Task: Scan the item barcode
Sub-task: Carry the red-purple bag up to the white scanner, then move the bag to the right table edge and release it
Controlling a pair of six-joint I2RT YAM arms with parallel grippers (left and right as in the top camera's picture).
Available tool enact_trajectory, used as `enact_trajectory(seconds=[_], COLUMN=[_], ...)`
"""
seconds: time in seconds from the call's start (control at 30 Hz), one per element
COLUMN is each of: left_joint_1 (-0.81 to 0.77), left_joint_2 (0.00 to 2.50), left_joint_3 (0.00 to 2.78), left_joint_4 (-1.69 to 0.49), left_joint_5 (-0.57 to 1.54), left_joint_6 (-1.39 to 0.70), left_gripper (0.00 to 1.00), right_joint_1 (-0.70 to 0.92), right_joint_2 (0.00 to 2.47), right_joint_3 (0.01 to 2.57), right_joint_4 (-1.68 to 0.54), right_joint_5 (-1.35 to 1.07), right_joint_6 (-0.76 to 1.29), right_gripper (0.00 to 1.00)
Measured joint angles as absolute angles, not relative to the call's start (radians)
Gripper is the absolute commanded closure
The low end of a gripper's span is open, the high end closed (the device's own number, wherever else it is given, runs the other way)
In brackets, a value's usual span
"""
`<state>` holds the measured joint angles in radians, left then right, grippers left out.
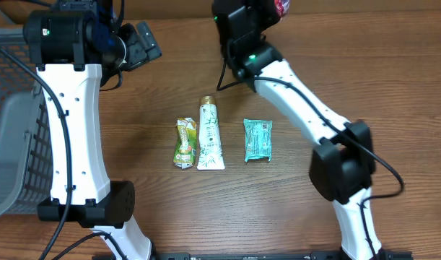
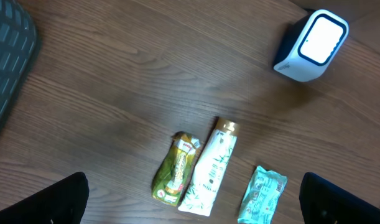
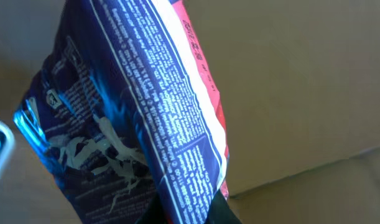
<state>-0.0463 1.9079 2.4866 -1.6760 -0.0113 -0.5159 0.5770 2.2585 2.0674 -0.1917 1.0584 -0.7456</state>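
Brown wood covers the table [image 1: 169,79], and a grey basket [image 1: 11,144] sits at its left edge. Three things lie side by side in the middle: a green pouch [image 1: 184,143], a white tube [image 1: 210,135] just beside it, and a teal packet [image 1: 258,139] a little apart to the right.

The right gripper [image 3: 202,214] is up at the far side of the table. Its jaws are squeezed tight on the bottom end of a blue packet [image 3: 127,112], which has a red stripe and lots of tiny white writing. The packet sticks up from the jaws and leans to one side. The writing is too small and blurry to read, so I cannot tell if the barcode is on this side.

A white scanner [image 2: 311,45] with a bright window stands on the table, past the tube's gold cap.

The left gripper [image 1: 139,45] hangs high over the table. Its dark fingers [image 2: 59,202] are spread wide apart, with nothing between them and touching nothing
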Motion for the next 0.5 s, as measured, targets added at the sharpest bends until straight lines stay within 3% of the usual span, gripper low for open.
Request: enact_trajectory(seconds=[0.23,0.5], left_joint_1=[-0.046,-0.046], left_joint_2=[1.908,1.908], left_joint_3=[2.487,2.487], left_joint_4=[-1.676,-1.676], left_joint_5=[-0.012,-0.012], left_joint_6=[-0.516,-0.516], left_gripper=[0.01,0.0], right_joint_1=[0.575,0.576], right_joint_2=[2.352,2.363], right_joint_3=[2.067,2.067], right_joint_4=[0.0,0.034], right_joint_5=[1.12,1.13], right_joint_6=[-1.085,-1.341], right_gripper=[0.96,0.96])
